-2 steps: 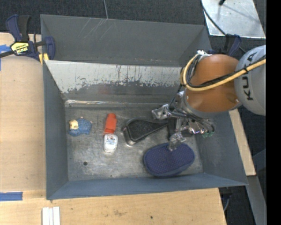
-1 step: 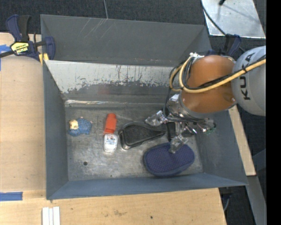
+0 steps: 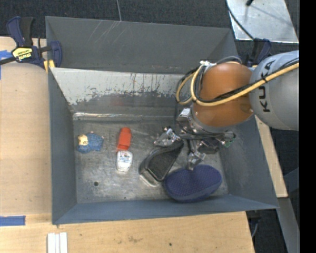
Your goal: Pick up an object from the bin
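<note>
Gripper (image 3: 180, 147) low over the right side of the grey metal bin (image 3: 63, 141) — fingers apart, nothing clamped between them.
Bin floor is scuffed bare metal and the back wall is streaked with dark scratches. Below the gripper is a black oblong thing with a grey rim (image 3: 159, 165), lying tilted at right-centre, just beside a dark blue rounded pad (image 3: 195, 183) by the front wall. Well left — a white bottle with an orange cap (image 3: 124, 151) and a small blue toy (image 3: 89, 143).

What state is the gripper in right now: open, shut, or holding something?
Gripper: open, fingers spread over the upper end of the black flat object, beside the dark blue rounded pad; nothing held.
</note>
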`<state>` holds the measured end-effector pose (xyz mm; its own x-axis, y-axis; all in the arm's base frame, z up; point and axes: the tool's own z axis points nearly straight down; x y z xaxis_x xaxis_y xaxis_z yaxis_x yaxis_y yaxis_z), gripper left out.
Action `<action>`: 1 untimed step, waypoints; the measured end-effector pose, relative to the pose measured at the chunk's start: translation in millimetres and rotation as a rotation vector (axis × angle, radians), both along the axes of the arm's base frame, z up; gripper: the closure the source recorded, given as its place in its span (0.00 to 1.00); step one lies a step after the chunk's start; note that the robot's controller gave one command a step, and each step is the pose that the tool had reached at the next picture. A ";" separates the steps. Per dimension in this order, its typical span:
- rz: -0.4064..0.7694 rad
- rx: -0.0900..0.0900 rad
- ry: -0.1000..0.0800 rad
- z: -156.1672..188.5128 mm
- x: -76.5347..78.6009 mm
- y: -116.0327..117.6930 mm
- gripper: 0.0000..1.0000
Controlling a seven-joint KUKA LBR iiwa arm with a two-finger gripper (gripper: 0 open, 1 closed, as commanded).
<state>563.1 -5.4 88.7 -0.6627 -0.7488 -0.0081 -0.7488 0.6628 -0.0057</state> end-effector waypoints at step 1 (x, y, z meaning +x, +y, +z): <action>0.283 -0.007 0.002 -14.3 20.3 25.8 0.00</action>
<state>583.4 20.4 74.4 -0.4271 -0.9042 -0.0014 -0.9042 0.4271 -0.0080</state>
